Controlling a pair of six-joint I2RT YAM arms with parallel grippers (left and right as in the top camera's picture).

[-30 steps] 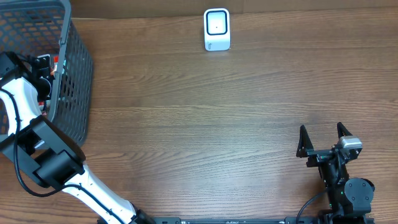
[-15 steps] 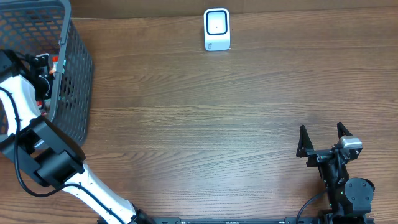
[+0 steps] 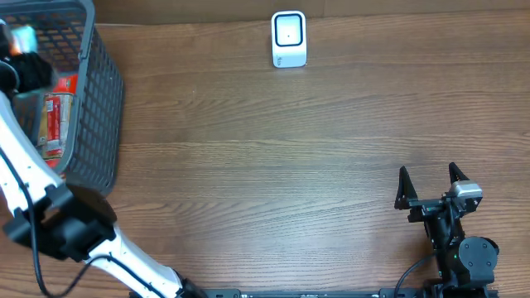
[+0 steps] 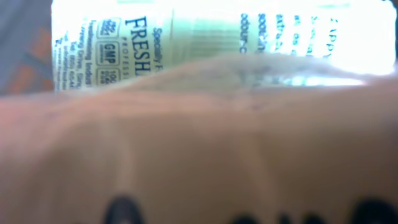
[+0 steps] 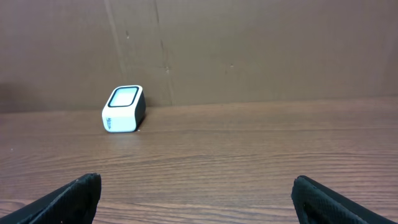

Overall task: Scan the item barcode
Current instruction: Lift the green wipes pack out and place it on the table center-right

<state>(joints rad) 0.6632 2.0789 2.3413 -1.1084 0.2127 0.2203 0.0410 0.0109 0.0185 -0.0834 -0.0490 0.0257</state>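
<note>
A pale item with green and dark print fills the top of the left wrist view. A blurred tan part of it covers the lower half. My left gripper is shut on this item, and its fingertips are hidden in that view. Overhead, the left gripper hangs blurred over the grey wire basket at the far left, with the light item in it. The white barcode scanner stands at the table's back edge. Near the front right, my right gripper is open and holds nothing.
A red packet lies inside the basket. The scanner faces up in front of a brown cardboard wall. Bare wood table spreads between the basket and the right gripper.
My left arm has lifted up out of the basket with the item and is blurred by motion. The right arm and the scanner have not moved.
</note>
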